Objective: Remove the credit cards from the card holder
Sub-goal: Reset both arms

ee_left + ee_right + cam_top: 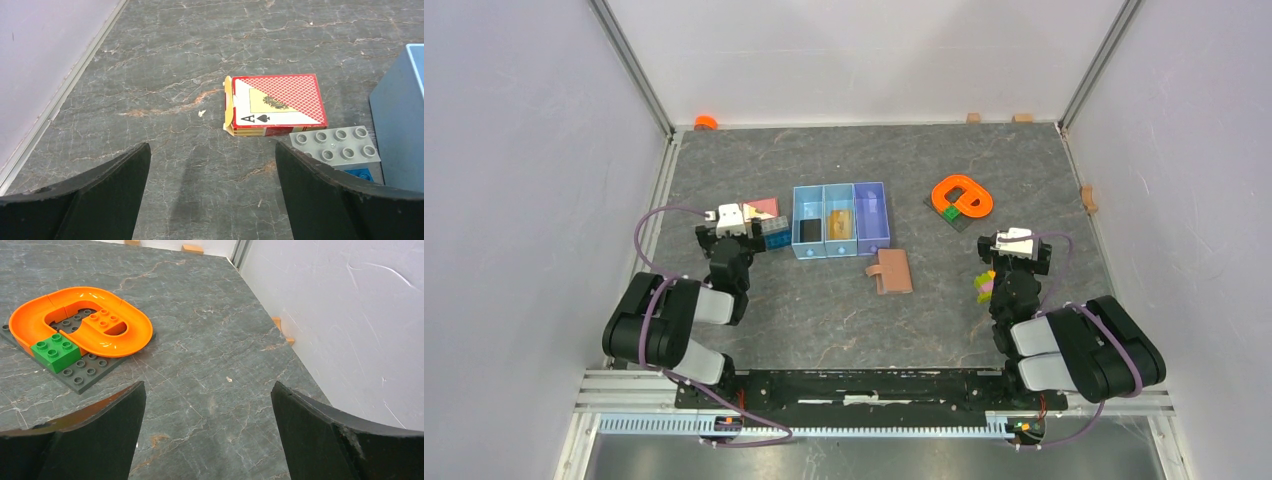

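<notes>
The card holder, a salmon-brown wallet folded shut with its tab to the left, lies on the table's middle, just in front of the blue three-compartment tray. A black card lies in the tray's left compartment and a tan card in the middle one. My left gripper is open and empty left of the tray; in the left wrist view only bare table lies between its fingers. My right gripper is open and empty to the right of the card holder, over bare table.
A red playing-card box and a grey brick lie just ahead of my left gripper, beside the tray's wall. An orange track with a green brick sits on a dark plate ahead-left of my right gripper. Small coloured toys lie by the right arm.
</notes>
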Controlling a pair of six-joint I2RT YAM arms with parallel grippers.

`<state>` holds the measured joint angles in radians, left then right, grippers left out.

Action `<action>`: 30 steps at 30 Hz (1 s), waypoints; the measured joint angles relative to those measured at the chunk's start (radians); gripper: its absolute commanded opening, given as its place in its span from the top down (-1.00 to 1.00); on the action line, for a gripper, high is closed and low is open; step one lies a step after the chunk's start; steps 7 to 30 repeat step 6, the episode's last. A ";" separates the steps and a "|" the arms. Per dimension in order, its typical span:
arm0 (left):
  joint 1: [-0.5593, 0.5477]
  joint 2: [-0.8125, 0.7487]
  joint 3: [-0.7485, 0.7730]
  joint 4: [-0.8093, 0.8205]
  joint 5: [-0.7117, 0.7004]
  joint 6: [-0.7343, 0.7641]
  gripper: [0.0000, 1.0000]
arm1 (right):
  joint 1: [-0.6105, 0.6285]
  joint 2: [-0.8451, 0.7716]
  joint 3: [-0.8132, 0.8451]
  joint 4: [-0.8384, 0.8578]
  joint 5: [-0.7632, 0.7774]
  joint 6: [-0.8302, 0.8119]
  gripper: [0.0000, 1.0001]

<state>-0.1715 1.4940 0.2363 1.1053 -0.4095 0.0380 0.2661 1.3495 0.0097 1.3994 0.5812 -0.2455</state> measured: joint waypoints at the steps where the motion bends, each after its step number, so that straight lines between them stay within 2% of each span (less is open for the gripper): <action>1: 0.000 0.000 0.000 -0.002 -0.002 0.000 -1.00 | 0.000 0.000 0.000 0.000 0.000 0.000 -0.97; 30: 0.003 0.000 0.000 -0.012 -0.006 -0.002 -1.00 | 0.000 0.000 0.000 0.000 0.000 0.000 -0.98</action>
